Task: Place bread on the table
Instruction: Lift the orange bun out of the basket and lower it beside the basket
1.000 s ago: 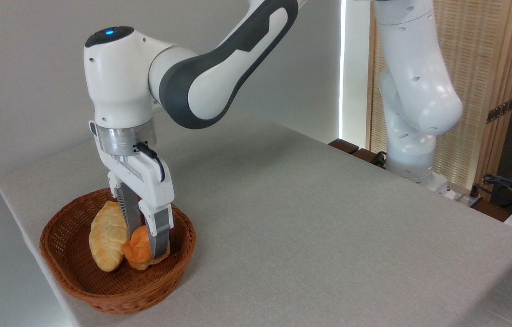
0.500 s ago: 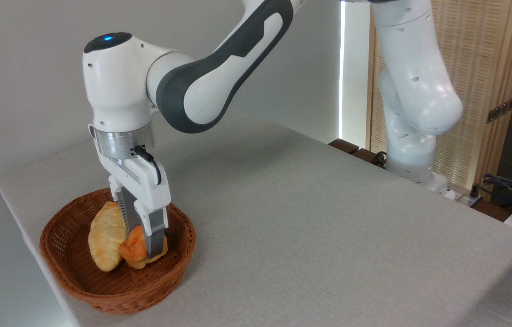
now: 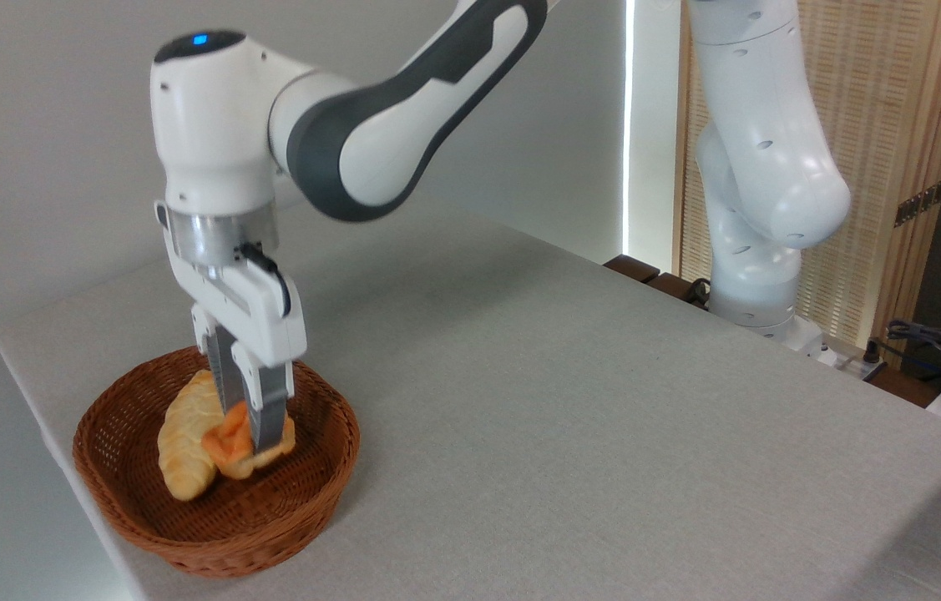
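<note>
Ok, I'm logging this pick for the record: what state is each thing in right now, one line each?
Two-finger gripper: shut on the bun, pointing down over the basket.
Small orange-brown knotted bun: clamped between the fingers, above the basket floor, touching the loaf.
Long pale yellow oval loaf: lying in the basket, left of the bun.
Round brown wicker basket: upright at the table's left end.
Light grey cloth-covered table: no bread on it yet.
</note>
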`<state>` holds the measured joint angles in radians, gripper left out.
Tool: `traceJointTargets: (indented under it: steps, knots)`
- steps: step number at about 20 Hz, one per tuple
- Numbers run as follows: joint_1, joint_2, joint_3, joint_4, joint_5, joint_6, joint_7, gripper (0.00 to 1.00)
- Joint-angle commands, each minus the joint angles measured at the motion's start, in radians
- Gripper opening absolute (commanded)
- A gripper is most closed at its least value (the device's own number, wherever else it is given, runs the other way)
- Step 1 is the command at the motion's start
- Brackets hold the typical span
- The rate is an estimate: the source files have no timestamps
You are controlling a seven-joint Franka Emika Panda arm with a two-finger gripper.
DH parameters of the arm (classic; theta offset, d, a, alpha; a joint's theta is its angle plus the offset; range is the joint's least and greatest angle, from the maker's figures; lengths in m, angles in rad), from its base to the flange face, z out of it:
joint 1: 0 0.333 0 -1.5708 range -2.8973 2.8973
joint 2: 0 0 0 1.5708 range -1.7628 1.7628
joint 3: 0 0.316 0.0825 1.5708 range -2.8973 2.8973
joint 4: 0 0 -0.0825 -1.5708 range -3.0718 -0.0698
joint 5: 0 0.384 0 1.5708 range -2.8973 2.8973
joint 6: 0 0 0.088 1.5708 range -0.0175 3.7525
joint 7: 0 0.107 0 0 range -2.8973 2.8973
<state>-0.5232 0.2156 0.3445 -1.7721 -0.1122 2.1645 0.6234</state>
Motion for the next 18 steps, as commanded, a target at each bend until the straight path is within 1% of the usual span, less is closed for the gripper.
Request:
traceJointTargets:
  steps: [1,5,7,8,12,13,14,15,16,17,18]
  knots:
    - [0.002,-0.085,-0.001,-0.010,-0.012,-0.098,0.015,0.49]
    - [-0.001,-0.142,-0.001,-0.056,-0.012,-0.244,0.018,0.56]
    - [0.000,-0.171,-0.001,-0.079,-0.012,-0.276,0.018,0.57]
    - [0.000,-0.186,-0.001,-0.101,-0.012,-0.287,0.019,0.60]
    - [-0.003,-0.249,-0.001,-0.228,-0.012,-0.290,0.021,0.61]
    - [-0.018,-0.249,-0.002,-0.248,-0.011,-0.282,0.021,0.67]
    - [-0.040,-0.246,-0.004,-0.265,-0.003,-0.272,0.022,0.67]
    - [-0.047,-0.242,-0.004,-0.280,-0.001,-0.256,0.028,0.71]
    - [-0.050,-0.239,-0.004,-0.297,-0.001,-0.230,0.033,0.91]
    - [-0.051,-0.239,-0.006,-0.311,-0.001,-0.207,0.033,1.00]
    - [-0.051,-0.239,-0.006,-0.314,-0.001,-0.200,0.036,1.00]
